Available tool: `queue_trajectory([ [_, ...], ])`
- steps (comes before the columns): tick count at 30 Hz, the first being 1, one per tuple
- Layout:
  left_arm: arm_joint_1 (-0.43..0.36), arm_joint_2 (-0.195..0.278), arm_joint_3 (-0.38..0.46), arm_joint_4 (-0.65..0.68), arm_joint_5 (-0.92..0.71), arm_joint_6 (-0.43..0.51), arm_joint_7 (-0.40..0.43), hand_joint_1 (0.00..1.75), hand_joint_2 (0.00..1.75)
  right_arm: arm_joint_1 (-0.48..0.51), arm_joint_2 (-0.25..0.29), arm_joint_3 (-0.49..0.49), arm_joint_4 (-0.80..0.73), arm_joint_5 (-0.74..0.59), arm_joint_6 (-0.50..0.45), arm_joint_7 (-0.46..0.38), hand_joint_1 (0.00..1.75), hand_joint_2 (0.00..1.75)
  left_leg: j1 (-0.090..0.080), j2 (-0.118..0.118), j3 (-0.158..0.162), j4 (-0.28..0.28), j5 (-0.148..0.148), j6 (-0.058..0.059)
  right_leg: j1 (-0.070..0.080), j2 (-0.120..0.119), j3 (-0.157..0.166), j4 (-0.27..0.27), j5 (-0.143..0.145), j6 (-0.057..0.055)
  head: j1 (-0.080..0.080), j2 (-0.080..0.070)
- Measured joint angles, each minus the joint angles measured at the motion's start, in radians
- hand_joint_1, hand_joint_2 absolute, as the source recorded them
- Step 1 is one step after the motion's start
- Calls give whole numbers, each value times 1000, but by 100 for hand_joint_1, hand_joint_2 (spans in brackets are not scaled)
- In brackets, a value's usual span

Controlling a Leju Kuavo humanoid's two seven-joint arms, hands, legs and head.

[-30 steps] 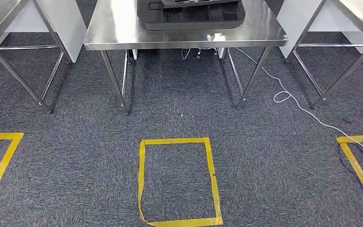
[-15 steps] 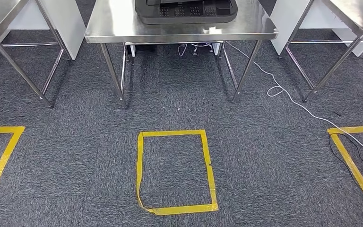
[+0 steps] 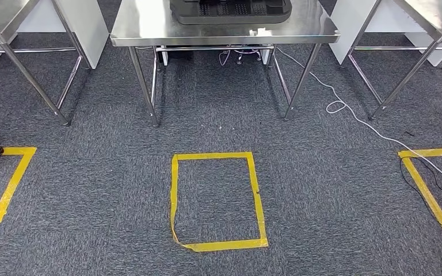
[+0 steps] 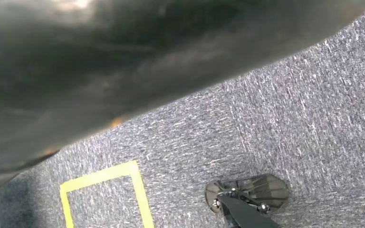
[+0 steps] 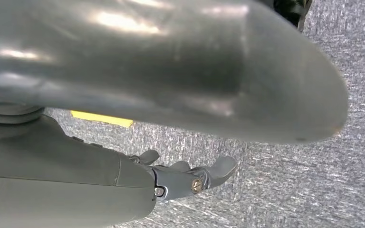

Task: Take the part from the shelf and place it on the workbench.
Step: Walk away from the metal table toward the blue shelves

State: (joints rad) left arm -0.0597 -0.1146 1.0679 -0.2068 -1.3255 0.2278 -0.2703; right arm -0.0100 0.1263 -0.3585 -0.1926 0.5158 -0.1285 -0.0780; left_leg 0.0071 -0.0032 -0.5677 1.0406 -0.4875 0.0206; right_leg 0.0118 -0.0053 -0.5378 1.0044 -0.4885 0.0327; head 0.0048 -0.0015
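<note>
The steel workbench (image 3: 149, 29) stands ahead at the top of the head view. On its top lies a black moulded piece with perforated panels (image 3: 230, 12), cut off by the picture's edge. My right hand (image 5: 190, 178) hangs over the grey carpet with its fingers stretched out and apart, holding nothing.
A yellow tape square (image 3: 216, 201) marks the carpet in front of the bench, with others at the left (image 3: 11, 181) and right (image 3: 429, 192). Steel tables flank the bench. A white cable (image 3: 351, 115) trails across the floor. A black stand foot (image 4: 247, 192) sits by the left square.
The whole head view has shifted: bench and tape squares have slid up the picture and look slightly smaller, so the camera has moved. Nothing on the floor or bench has moved.
</note>
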Motion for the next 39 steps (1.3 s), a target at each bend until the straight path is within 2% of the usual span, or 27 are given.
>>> queue_trajectory([
  [2, 0, -1, 0, 0, -2, 4, 5, 0, 0, 2, 0, 3, 0, 4, 0, 1, 0, 0, 1, 1, 0, -3, 5, -11, 1, 0, 0, -6, 8, -12, 0, 0],
  [4, 1, -1, 0, 0, -2, 10, 7, 0, 0, 4, 0, 5, 0, 8, 1, 1, 0, 0, 3, 0, -10, 19, -13, -21, -6, -2, 7, -20, 20, -24, -1, 0],
  [5, 1, -1, 0, 0, -2, 12, 7, 0, 0, 4, 0, 5, 0, 9, 1, 1, 0, 0, 4, 0, -25, 58, -40, -24, -11, -3, 11, -25, 25, -29, -2, 0],
  [7, 2, -1, 0, 0, -2, 15, 7, 0, 0, 4, 0, 5, 0, 11, 2, 1, 0, 0, 6, 0, -76, 181, -108, -32, -12, -4, 10, -25, 28, -34, -2, 0],
  [8, 3, -1, 0, 0, -2, 16, 7, 0, 0, 4, 0, 5, 0, 12, 2, 1, 0, 0, 7, 0, -98, 235, -129, -36, -12, -4, 9, -24, 29, -35, -2, 0],
  [9, 3, -1, 0, 0, -2, 16, 7, 0, 0, 5, 0, 5, 1, 13, 2, 1, 0, 0, 8, 0, -107, 261, -131, -40, -12, -4, 9, -23, 29, -35, -2, 0],
  [10, 4, 0, 0, 0, -2, 16, 7, 0, 0, 5, 1, 5, 1, 14, 2, 1, 0, 0, 11, 0, -99, 249, -114, -44, -14, -3, 9, -20, 28, -34, -2, 0],
  [12, 4, 1, 0, 0, -2, 19, 7, 0, 0, 5, 2, 5, 2, 16, 3, 1, 0, 0, 19, 0, -42, 136, -51, -51, -17, -2, 8, -9, 24, -29, -2, 0],
  [14, 3, 1, 0, 0, -2, 22, 7, 0, 0, 4, 3, 5, 2, 17, 3, 1, 0, 0, 22, -3, 4, 36, -17, -49, -14, 0, -3, 10, 16, -16, -4, 0],
  [16, 2, 0, 0, 0, -3, 26, 9, 0, 0, 3, 2, 5, 2, 17, 3, 1, 0, 0, 16, -7, 5, 15, -15, -38, -11, 1, -16, 18, 16, -4, -4, 0],
  [18, 3, 1, 0, 0, -4, 29, 11, 0, 0, 4, 3, 5, 2, 18, 3, 2, 0, 0, 15, -7, -4, 14, -7, -22, -15, 2, -25, 22, 15, 4, -2, 0],
  [19, 3, 1, 0, 0, -4, 30, 12, 0, 0, 5, 3, 5, 2, 18, 3, 3, 0, 0, 16, -6, -7, 12, -3, -15, -18, 2, -35, 39, 5, 6, 0, 0],
  [21, 2, 2, 0, 0, -4, 32, 13, 0, 0, 4, 4, 5, 2, 17, 3, 4, 0, 0, 17, -5, -15, 10, 4, -4, -21, 2, -81, 128, -42, 4, 3, 0],
  [23, 2, 2, 0, 0, -4, 33, 13, 0, 0, 3, 5, 5, 2, 16, 3, 6, 0, 0, 17, -4, -24, 10, 8, 1, -25, 2, -141, 256, -93, 4, 4, 0],
  [24, 3, 2, 0, 0, -4, 33, 13, 0, 0, 4, 6, 5, 2, 15, 3, 6, 0, 0, 17, -3, -28, 10, 10, 2, -26, 2, -156, 292, -103, 9, 4, 0],
  [25, 3, 2, 0, 0, -4, 33, 13, 0, 0, 5, 6, 5, 2, 15, 3, 7, 0, 0, 17, -2, -30, 10, 11, 1, -29, 2, -153, 291, -97, 16, 5, 0],
  [26, 3, 2, 0, 0, -4, 33, 13, 0, 0, 6, 5, 5, 3, 15, 2, 7, 0, 0, 19, -1, -31, 10, 12, 0, -31, 2, -130, 249, -78, 26, 5, 0],
  [28, 3, 2, 0, 0, -4, 33, 13, 0, 0, 4, 5, 5, 3, 15, 2, 7, 0, 0, 20, 0, -31, 11, 15, -7, -33, -2, -54, 107, -32, 40, 5, 0],
  [29, 3, 2, 0, 0, -4, 33, 13, 0, 0, 2, 6, 5, 3, 15, 2, 7, 0, 0, 19, 0, -31, 11, 16, -13, -30, -2, -27, 53, -16, 39, 5, 0],
  [30, 3, 2, 0, 0, -4, 33, 13, 0, 0, 1, 6, 5, 3, 15, 1, 7, 0, 0, 17, 1, -30, 10, 17, -19, -27, -2, -13, 22, -9, 33, 4, 0],
  [32, 2, 2, 0, 0, -5, 33, 13, 0, 0, 1, 7, 5, 3, 15, 0, 7, 0, 0, 17, 3, -27, 3, 21, -33, -20, 2, -13, 12, -5, 16, 4, 0],
  [34, 3, 2, 0, 0, -5, 33, 13, 0, 0, 2, 6, 5, 3, 15, -2, 8, 0, 0, 20, 3, -31, 14, 12, -43, -26, 3, -7, 6, 3, -1, 3, 0],
  [36, 3, 2, 0, 0, -5, 33, 13, 0, 0, 2, 6, 5, 3, 15, -4, 9, 0, 0, 21, 3, -65, 95, -41, -46, -30, 4, 0, 2, 9, -16, 0, 0],
  [38, 3, 2, 0, 0, -5, 33, 13, 0, 0, 3, 6, 4, 3, 15, -5, 12, 0, 0, 19, 1, -119, 223, -108, -46, -23, 5, 0, 3, 9, -22, -2, 0],
  [39, 3, 2, 0, 0, -5, 33, 13, 0, 0, 4, 7, 4, 3, 16, -5, 14, 0, 0, 19, 0, -137, 266, -121, -46, -20, 7, 0, 3, 9, -23, -2, 0],
])
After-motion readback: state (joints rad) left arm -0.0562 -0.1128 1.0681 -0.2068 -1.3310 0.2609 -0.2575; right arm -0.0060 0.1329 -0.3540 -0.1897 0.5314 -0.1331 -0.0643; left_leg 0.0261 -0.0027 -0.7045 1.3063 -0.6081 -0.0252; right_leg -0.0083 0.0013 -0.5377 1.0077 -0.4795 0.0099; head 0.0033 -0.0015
